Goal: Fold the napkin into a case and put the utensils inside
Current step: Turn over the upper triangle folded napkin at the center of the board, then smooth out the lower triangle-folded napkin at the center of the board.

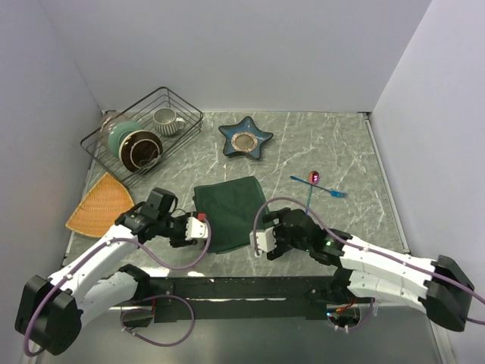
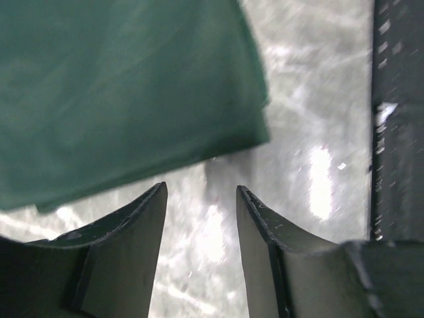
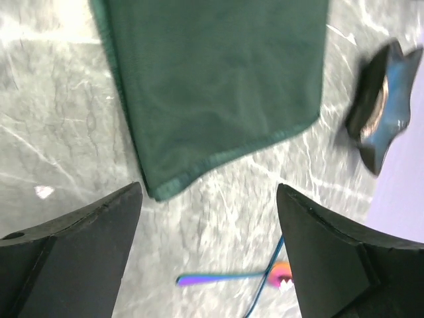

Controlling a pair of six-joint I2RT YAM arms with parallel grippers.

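Both jaws parted, empty — napkin [image 1: 227, 208] lying between them, untouched

The napkin [image 2: 119, 93] is blurred in the left wrist view and runs off its top and left edges. In the right wrist view, the star-shaped dish [image 3: 377, 99] is smeared and clipped at the right edge. The utensils [image 3: 222, 279] slip behind a finger of the right hand [image 3: 209, 192], their ends unseen.

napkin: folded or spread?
Folded: the napkin lies as a compact layered rectangle, a lower layer showing along its edge; not yet narrow.
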